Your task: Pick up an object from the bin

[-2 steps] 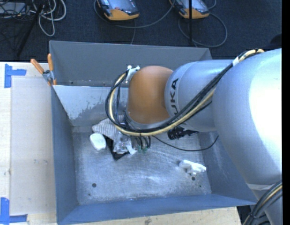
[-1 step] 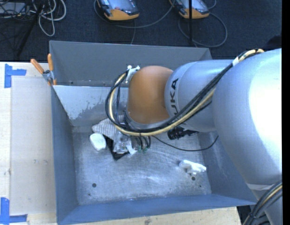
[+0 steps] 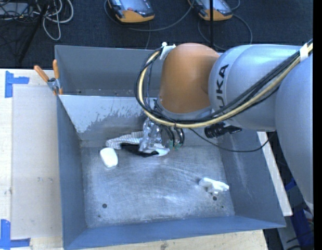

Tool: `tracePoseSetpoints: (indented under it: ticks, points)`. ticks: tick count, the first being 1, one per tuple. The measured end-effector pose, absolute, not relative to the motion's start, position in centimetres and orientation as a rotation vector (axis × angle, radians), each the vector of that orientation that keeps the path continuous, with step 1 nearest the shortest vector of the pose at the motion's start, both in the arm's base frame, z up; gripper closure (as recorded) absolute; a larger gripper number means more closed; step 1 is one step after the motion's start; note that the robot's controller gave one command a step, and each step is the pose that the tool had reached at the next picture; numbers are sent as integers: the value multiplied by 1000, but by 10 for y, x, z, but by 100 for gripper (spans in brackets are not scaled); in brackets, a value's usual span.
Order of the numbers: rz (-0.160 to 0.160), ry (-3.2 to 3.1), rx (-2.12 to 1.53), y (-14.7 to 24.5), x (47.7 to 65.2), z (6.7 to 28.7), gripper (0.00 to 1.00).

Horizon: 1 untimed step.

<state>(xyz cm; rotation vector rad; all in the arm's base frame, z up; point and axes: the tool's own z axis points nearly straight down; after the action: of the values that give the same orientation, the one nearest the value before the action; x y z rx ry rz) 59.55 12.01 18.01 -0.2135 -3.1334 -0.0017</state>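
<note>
The grey metal bin [image 3: 72,155] holds a rounded white lump [image 3: 108,157] at left, a small white plastic piece [image 3: 213,185] at right, and a white woven strap with a black part [image 3: 124,139] near the back. The gripper [image 3: 152,144] sits at the strap's right end; whether it is clenched or released cannot be told.

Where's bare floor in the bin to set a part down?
Bare: the middle stretch between the white rounded lump and the small white plastic piece, and the strip along the bin's front wall. Crowded: the far side, where the end effector sits over a pale strap and a black piece.
</note>
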Motion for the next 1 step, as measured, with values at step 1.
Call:
tracePoseSetpoints:
  ticks: [1]
  points:
    - [-2, -3133, -215, 120, 596, 180, 100]
